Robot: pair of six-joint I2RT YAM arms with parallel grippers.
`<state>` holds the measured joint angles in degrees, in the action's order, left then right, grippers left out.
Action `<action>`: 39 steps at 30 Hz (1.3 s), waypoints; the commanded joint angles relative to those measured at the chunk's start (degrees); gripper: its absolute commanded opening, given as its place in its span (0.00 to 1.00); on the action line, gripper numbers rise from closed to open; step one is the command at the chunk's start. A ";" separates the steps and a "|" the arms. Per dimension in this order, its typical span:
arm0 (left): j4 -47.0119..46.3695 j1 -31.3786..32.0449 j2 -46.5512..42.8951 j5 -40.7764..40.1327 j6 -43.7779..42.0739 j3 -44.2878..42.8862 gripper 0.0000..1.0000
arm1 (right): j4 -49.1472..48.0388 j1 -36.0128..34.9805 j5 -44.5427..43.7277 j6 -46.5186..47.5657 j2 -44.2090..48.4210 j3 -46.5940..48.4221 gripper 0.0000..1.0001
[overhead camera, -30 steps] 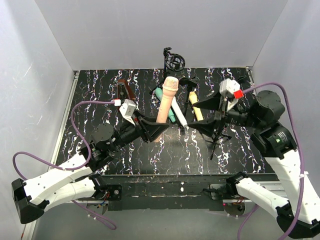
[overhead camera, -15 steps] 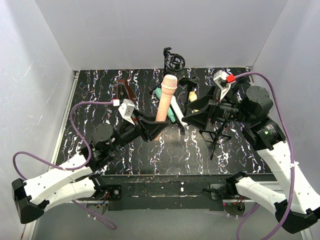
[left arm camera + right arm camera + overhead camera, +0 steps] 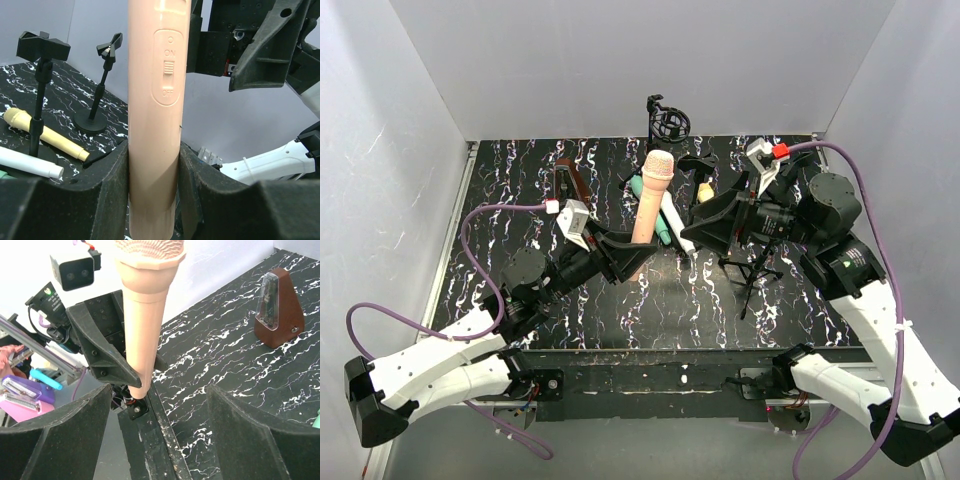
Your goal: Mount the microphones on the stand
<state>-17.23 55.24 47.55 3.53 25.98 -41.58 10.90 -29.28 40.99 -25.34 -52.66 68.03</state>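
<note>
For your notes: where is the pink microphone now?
In the top view the pink microphone stands upright near the middle of the table, held by the left gripper, the open right gripper just to its right.

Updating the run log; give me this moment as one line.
left claw: shut on peach-pink microphone, upright | right claw: open, not touching it | yellow microphone: lying on table

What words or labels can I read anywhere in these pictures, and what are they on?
"ON": on the pink mic, just above its slide switch.
"OFF": on the same mic, just below the switch.
Metronome: the marks on its front scale are too small to read.
Nothing else legible shows in any view.
</note>
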 commanded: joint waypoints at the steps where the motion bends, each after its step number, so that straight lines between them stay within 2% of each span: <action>1: -2.63 0.04 -0.62 -0.10 -0.49 0.71 0.00 | -3.25 -0.17 -2.93 -5.15 -0.07 0.17 0.83; 23: -5.26 0.04 0.61 -0.19 -0.05 1.24 0.00 | -4.83 -0.25 -3.55 -10.78 -2.09 0.17 0.88; 39: -7.55 0.04 1.40 -1.16 0.74 2.21 0.00 | -6.85 -0.17 -3.46 -10.61 -3.76 1.05 0.89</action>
<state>-22.37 55.24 49.19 3.44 26.50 -40.07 8.12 -29.28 37.60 -35.88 -56.49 67.70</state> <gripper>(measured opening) 0.349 0.883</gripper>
